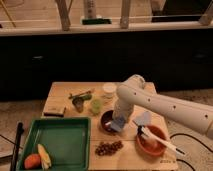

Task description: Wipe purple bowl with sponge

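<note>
The purple bowl (106, 121) sits on the wooden table (65, 95), right of the green tray. My gripper (119, 121) reaches down from the white arm (150, 100) and is shut on a pale blue sponge (118, 125). The sponge presses on the bowl's right rim and inner side. The gripper and sponge hide the right part of the bowl.
A green tray (55, 142) at front left holds an orange (32, 160) and a yellow piece (44, 156). Grapes (109, 147) lie in front of the bowl. An orange bowl (150, 141) with a white utensil stands right. A green cup (96, 106), white cup (109, 90), metal cup (78, 104) and block (54, 110) stand behind.
</note>
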`<state>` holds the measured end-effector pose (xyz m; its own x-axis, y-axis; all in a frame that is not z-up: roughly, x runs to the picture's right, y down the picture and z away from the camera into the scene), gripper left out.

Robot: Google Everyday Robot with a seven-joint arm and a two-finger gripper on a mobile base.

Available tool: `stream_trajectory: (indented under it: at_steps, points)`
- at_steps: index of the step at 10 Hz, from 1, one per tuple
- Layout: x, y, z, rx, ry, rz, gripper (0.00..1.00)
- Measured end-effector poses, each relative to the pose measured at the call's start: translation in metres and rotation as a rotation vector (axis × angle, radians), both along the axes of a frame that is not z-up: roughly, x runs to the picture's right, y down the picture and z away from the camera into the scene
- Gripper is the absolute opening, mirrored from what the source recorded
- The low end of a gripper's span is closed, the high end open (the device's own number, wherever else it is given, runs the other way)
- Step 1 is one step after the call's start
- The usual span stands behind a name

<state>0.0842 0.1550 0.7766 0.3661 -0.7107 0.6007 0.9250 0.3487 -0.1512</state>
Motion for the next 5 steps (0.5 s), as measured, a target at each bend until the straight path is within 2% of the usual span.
stream_trajectory:
  at_steps: [2, 5]
  points:
    - [-0.007, -0.011, 0.005, 0.009, 0.006, -0.004, 0.00]
    - [-0.032, -0.025, -0.007, 0.032, -0.031, -0.028, 0.00]
